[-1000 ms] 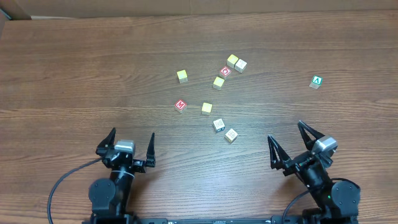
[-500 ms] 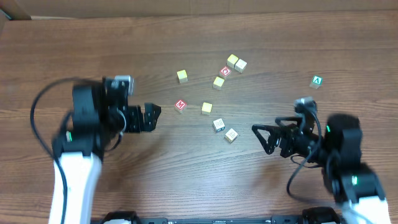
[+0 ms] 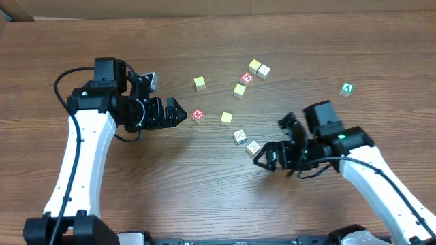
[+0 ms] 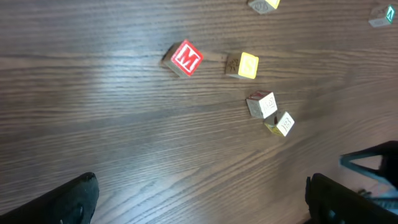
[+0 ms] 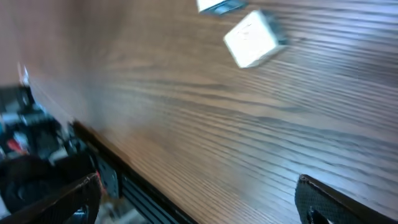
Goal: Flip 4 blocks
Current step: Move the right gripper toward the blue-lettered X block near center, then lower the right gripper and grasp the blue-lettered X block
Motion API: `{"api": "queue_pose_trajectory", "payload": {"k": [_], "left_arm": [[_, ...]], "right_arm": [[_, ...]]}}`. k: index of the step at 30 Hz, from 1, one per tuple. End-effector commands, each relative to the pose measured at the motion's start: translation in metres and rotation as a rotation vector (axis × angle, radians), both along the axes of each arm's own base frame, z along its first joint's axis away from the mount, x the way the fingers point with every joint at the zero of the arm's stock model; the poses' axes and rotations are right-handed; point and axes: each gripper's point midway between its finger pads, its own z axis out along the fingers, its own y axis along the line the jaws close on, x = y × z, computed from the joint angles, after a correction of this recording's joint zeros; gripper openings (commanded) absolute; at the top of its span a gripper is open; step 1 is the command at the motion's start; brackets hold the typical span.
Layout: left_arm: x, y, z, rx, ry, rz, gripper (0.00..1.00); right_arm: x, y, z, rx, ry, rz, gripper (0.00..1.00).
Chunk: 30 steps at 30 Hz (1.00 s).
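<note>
As they are tiny wooden cubes with pale cream sides, the blocks (image 3: 226, 118) should be light, stiff and not fragile. They may slide easily on the brown wooden table (image 3: 102, 54), so I would take each one by two opposite side faces.

I count ten cubes. The red-faced M cube (image 3: 197, 116) is my landmark. To its right lie one yellow-topped cube, then two fine-print cubes (image 3: 239, 136) nearer the robot. Beyond it are three more yellow-topped ones, one cream cube (image 3: 263, 71) and one red ring cube (image 3: 246, 77). Far to the right is one green A cube (image 3: 347, 88).

The left gripper (image 3: 176, 112) hovers just left of the landmark, its jaws wide apart and empty. The right gripper (image 3: 271, 146), also spread and empty, is just beside the nearer fine-print cube.
</note>
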Motion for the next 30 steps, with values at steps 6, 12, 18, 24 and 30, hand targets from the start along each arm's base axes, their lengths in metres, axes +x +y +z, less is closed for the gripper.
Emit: {"api": "queue_pose_trajectory", "payload": {"k": [6,12,18,24,30], "left_arm": [[0.004,-0.008,-0.015,-0.04,0.079,0.002,1.0],[0.004,-0.008,-0.021,-0.037,0.099,0.003,1.0],[0.008,-0.008,-0.02,-0.039,0.086,0.011,1.0],[0.01,-0.01,-0.02,-0.038,0.077,0.005,1.0],[0.01,-0.009,-0.02,-0.035,0.075,0.005,1.0]], "right_arm": [[0.005,0.017,0.012,0.025,-0.04,0.011,1.0],[0.017,0.015,0.009,0.009,0.036,-0.164,1.0],[0.033,0.005,-0.011,-0.139,0.151,-0.543,0.86],[0.046,0.043,-0.019,-0.124,0.081,-0.587,0.86],[0.048,0.039,-0.058,-0.219,0.158,-0.66,0.84]]}}
